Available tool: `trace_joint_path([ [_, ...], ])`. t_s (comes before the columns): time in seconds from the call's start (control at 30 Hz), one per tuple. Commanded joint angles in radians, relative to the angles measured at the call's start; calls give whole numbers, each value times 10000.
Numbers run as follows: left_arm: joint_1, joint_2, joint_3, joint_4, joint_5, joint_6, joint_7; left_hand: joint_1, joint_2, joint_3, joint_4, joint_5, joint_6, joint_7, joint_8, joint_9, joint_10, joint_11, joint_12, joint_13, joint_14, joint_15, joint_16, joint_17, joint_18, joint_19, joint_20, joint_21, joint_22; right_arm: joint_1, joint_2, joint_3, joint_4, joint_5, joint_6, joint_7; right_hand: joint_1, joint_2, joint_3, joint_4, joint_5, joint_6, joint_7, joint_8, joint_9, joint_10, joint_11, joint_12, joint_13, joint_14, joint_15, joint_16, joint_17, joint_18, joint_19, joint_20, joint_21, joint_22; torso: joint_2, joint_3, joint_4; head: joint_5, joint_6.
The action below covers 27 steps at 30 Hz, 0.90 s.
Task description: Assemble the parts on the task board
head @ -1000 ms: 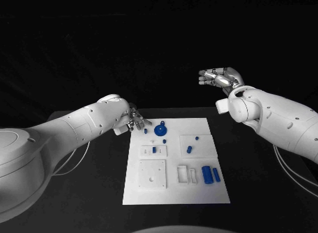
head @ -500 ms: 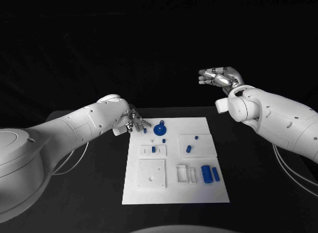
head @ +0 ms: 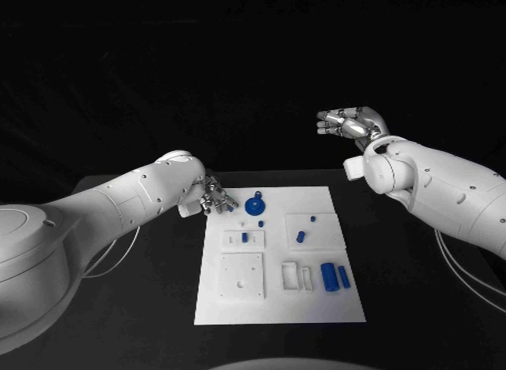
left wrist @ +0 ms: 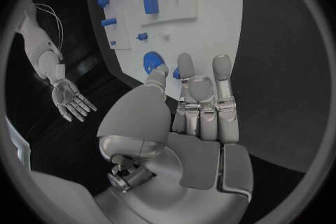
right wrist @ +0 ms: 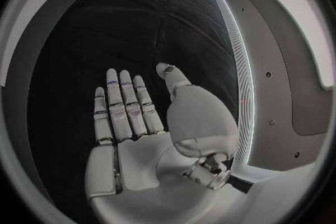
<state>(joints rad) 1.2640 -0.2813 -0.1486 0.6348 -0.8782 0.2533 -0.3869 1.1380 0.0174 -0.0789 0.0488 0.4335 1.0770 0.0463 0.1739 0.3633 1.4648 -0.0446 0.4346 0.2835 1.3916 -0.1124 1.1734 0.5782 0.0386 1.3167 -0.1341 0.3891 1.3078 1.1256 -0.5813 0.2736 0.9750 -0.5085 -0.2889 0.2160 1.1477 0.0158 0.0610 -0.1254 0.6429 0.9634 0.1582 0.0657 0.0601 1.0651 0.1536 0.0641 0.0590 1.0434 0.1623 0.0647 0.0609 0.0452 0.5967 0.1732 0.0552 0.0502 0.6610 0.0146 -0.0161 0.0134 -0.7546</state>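
Observation:
The white task board [head: 278, 304] lies in the middle of the black table. A round blue part with a tab [head: 254, 206] sits near its far left corner. More blue parts lie on it: a small block [head: 244, 237], three short pieces [head: 303, 231] and two cylinders [head: 334, 277]. My left hand [head: 213, 200] hovers at the board's far left corner, fingers straight and apart, holding nothing. In the left wrist view this hand [left wrist: 192, 112] reaches over the board's edge [left wrist: 210, 17]; the round part [left wrist: 152, 60] and a small blue peg [left wrist: 176, 73] lie just past its fingertips. My right hand [head: 349, 123] is raised high beyond the board, open and empty [right wrist: 133, 117].
White raised fixtures [head: 242, 276] with holes and slots stand on the board's near half. Black table [head: 419, 262] surrounds the board on every side. The left wrist view also catches my right hand [left wrist: 70, 98] spread in the air.
My left hand has drawn back slightly toward the board's left edge. The right hand has not moved.

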Motion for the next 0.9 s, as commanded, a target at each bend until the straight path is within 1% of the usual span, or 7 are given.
trace_joint_path([
  [0.03, -1, 5, 2, 9, 243, 172, 7, 33, 141, -29, -44, -17, -30, -46, -36, 17, 125, 0, 49, 10, -35, -12, 40, -9, -102, -70, 14, 58, 183, 4, 2, 7, 11, 18, 21, 47, -8, 25, -30, -13, 39, -67, 12, -65, -10, -70, 17, -56, -15, -53, 29, -39, -10, -45, -72, -13, -43, -15, 6, 4, -7, -3, -8],
  [0.3, -2, 14, 3, 5, 432, -35, 111, 235, 385, 55, -197, -115, -45, -50, -58, 27, 109, 0, 47, 5, -44, -14, 42, -16, -105, -85, 12, 60, 180, 4, 11, 7, 0, 18, 30, 42, -2, 29, -2, -25, 34, -64, 14, -66, -10, -71, 17, -56, -15, -54, 30, -38, -10, -46, -78, -12, -44, -15, 8, 3, -8, -25, -3],
  [0.5, -2, 23, 4, -19, 482, -150, 162, 180, 350, -46, -197, -269, -42, -45, -56, 38, 106, 4, 55, 6, -41, -12, 33, -28, -102, -84, 15, 59, 177, 4, 25, 6, 3, 19, 39, 40, -2, 29, -2, -25, 34, -64, 14, -66, -10, -71, 17, -56, -15, -54, 30, -38, -10, -46, -78, -12, -44, -15, 16, 3, -16, -47, 2],
  [0.6, -2, 22, 4, -33, 505, -91, 137, 192, 353, -56, -206, -277, -34, -50, -53, 42, 107, 1, 58, 7, -41, -11, 35, -29, -102, -84, 16, 59, 178, 4, 24, 6, 26, 21, 42, 39, -36, 9, 23, -27, 35, -81, 17, -67, -11, -75, 20, -57, -15, -62, 32, -40, -11, -47, -84, -10, -45, -16, 18, 5, -19, -49, 1],
  [0.67, -2, 24, 4, -39, 513, -60, 122, 187, 349, -71, -206, -290, -36, -45, -56, 42, 102, 2, 57, 7, -43, -10, 35, -29, -103, -84, 16, 59, 179, 4, 24, 6, 33, 24, 47, 35, -40, 4, 12, -24, 38, -87, 18, -68, -11, -76, 20, -56, -15, -66, 33, -39, -11, -48, -92, -9, -46, -16, 20, 7, -10, -56, 0],
  [0.8, -2, 37, 4, -62, 529, -12, 74, 152, 345, -107, -181, -306, -39, -42, -62, 42, 107, 3, 66, 10, -39, -9, 46, -26, -102, -83, 16, 61, 180, 4, 25, 6, 44, 33, 57, 26, -42, 2, 7, -22, 39, -89, 18, -68, -11, -76, 20, -55, -14, -68, 33, -39, -10, -48, -96, -9, -46, -16, 24, 2, 3, -63, 4],
  [0.9, -3, 60, 4, -108, 537, 20, 15, 59, 334, -162, -109, -337, -41, -37, -67, 41, 106, 8, 72, 12, -40, -6, 51, -25, -101, -79, 17, 65, 181, 4, 31, 6, 44, 47, 62, 20, -42, 2, 7, -22, 39, -89, 18, -68, -11, -76, 20, -55, -14, -68, 33, -39, -10, -48, -96, -9, -46, -16, 24, -2, -4, -56, 10],
])
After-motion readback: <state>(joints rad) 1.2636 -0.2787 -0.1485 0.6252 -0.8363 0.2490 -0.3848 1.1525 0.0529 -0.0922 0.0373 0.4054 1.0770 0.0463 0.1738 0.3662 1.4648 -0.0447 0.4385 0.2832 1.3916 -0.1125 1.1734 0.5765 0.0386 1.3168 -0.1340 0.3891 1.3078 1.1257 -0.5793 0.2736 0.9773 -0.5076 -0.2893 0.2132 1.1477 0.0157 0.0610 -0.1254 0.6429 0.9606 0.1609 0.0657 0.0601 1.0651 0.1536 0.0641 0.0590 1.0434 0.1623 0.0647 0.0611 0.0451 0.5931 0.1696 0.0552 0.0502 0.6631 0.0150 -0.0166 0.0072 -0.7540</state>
